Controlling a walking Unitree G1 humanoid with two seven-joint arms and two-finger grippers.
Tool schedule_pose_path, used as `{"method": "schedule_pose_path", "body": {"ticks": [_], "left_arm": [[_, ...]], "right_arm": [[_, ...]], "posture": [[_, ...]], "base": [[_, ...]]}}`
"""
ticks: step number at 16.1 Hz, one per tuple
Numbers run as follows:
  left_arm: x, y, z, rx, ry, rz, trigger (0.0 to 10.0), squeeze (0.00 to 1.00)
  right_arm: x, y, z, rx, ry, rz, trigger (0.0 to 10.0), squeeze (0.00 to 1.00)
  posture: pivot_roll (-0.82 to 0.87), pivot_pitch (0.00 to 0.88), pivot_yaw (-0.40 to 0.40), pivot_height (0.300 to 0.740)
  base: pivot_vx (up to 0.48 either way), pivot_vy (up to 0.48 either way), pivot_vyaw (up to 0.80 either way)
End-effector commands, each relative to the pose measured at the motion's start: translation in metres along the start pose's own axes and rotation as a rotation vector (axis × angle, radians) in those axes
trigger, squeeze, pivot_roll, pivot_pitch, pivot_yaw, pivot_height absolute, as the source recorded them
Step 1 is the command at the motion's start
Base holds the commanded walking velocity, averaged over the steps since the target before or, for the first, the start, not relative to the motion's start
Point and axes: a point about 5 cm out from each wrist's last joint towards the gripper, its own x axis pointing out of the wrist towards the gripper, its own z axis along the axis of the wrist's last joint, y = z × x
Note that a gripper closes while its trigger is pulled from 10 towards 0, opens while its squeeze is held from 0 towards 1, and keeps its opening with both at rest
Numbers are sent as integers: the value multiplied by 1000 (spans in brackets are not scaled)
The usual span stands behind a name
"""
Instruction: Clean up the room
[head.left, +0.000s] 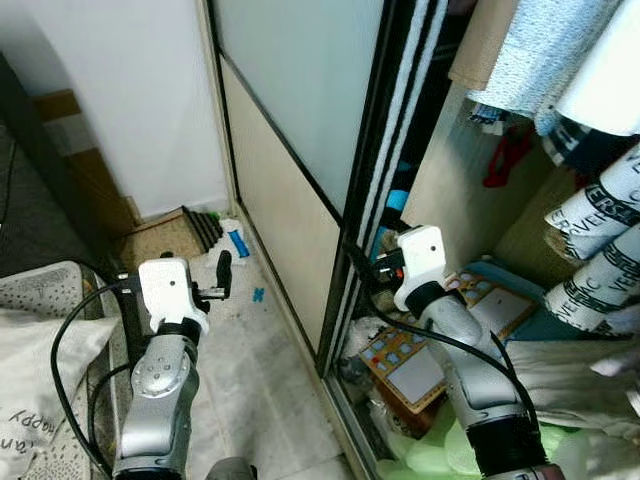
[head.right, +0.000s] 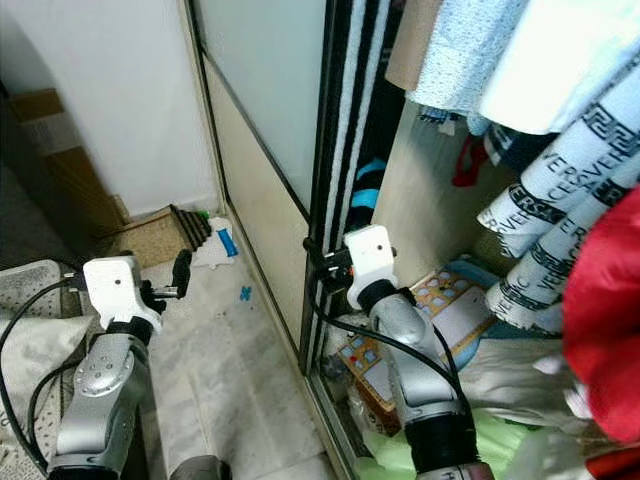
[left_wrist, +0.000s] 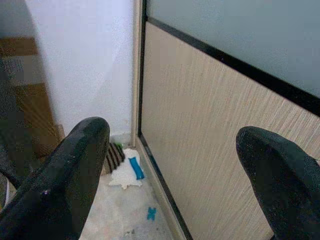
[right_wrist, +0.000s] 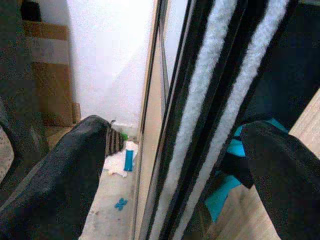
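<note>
**Right claw lined up on the wardrobe door edge**

Biggest thing here is the sliding door (head.left: 290, 170), frosted glass on top and a beige panel below. Its black edge with the white brush strips (right_wrist: 220, 115) runs top to bottom right in front of the robot. Behind it the wardrobe is open and stuffed: hanging clothes (head.right: 540, 150) up top, a pile on its floor with a puzzle board (head.left: 410, 365) and pale green bags (head.left: 430, 455). My guess is the door is the thing being worked on, either to shut it on the mess or to open it wider.

The right gripper (head.left: 362, 268) is up at that edge, and that's why the arm is raised and reaching forward. In the wrist view its fingers (right_wrist: 65, 175) are spread wide on either side of the edge, not pinching it. Can't tell if they actually touch it.

The left gripper (head.left: 218, 280) hangs out over the marble floor (head.left: 250, 380), well away from the door, fingers (left_wrist: 65, 180) wide apart with nothing in them. Looks like it's just staying clear.

Small stuff still on the floor by the wall: a white rag (left_wrist: 122, 175) with a blue thing (left_wrist: 136, 168) on it, and a little blue scrap (left_wrist: 151, 214) nearby.
</note>
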Motion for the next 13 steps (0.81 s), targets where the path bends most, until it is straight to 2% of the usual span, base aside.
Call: {"method": "schedule_pose_path", "body": {"ticks": [1, 5, 8, 10, 12, 13], "left_arm": [[-3, 2, -5, 6, 14, 9, 10000, 0], [1, 11, -7, 22, 16, 21, 10000, 0], [0, 1, -7, 18, 20, -12, 10000, 0], [-7, -2, -11, 9, 32, -18, 10000, 0], [-8, 0, -12, 6, 35, -12, 10000, 0], [-7, 1, -12, 5, 36, -10, 10000, 0]], "right_arm": [[-5, -5, -5, 12, 13, -45, 10000, 0], [-4, -2, -8, 17, 1, -63, 10000, 0], [-1, -2, -6, 24, -7, -74, 10000, 0], [-3, -3, -4, 17, -14, -83, 10000, 0], [-5, -3, -3, 6, -20, -89, 10000, 0], [-5, -2, -3, -8, -22, -82, 10000, 0]], "posture": [[6, 0, -40, 740], [3, 0, -22, 740], [1, 0, -20, 740], [-2, 0, -24, 740], [-7, 0, -22, 740], [-11, 0, -18, 740]], "base": [[0, 0, 538], [0, 0, 659], [0, 0, 0], [0, 0, 0], [0, 0, 0], [0, 0, 800]]}}
